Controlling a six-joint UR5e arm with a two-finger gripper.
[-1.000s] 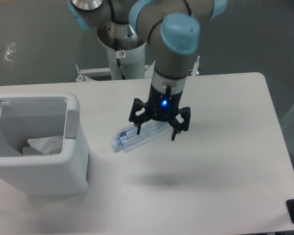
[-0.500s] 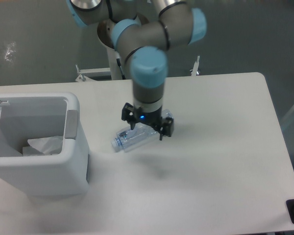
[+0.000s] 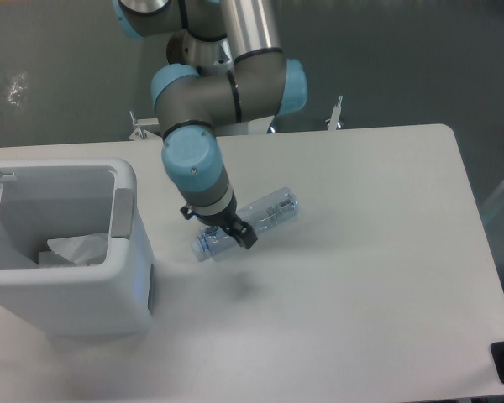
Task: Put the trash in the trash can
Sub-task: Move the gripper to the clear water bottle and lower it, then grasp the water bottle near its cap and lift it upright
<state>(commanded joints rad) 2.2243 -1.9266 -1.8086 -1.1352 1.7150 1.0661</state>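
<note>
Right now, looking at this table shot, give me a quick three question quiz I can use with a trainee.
1. True or false: the clear plastic bottle stands upright.
2. Where is the white wrapper? A) on the table, B) inside the trash can, C) in the gripper.
3. Fill in: the gripper is above the bottle's ___ end, the one nearer the trash can.

Key: 1 false, it lies on its side on the table. 2 B. 3 cap.

Your gripper (image 3: 221,228) hides part of the bottle (image 3: 269,212), and you cannot tell how its jaws stand. The trash can (image 3: 126,277) runs off the left edge.
</note>
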